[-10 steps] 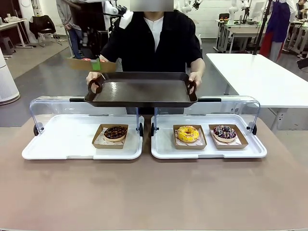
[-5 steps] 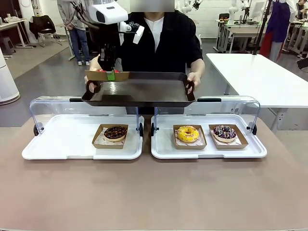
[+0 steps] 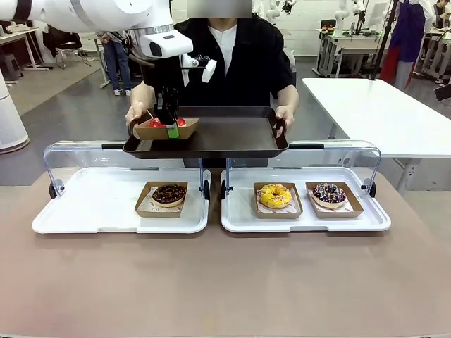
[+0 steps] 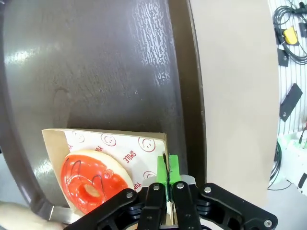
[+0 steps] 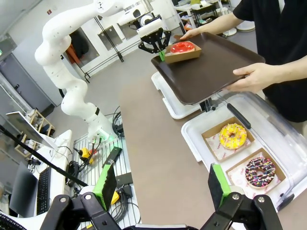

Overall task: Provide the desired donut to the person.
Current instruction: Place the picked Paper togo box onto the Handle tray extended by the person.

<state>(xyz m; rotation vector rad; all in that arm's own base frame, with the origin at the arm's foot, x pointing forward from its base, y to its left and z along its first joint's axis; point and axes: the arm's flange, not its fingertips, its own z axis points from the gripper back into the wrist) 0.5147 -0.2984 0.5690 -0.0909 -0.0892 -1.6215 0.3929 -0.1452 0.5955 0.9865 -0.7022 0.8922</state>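
On the brown tray held by the person, the left gripper pinches the carton of the red-glazed donut, which is apparently resting there. The right gripper gapes wide, empty.

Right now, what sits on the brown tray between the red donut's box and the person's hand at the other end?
Nothing. In the front view the brown tray is bare from the box to that hand.

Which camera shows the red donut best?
The left wrist view: the red donut lies close in its paper box, icing and hole plain. The front view shows red slivers beside the jaws; the right wrist view shows it small, distant.
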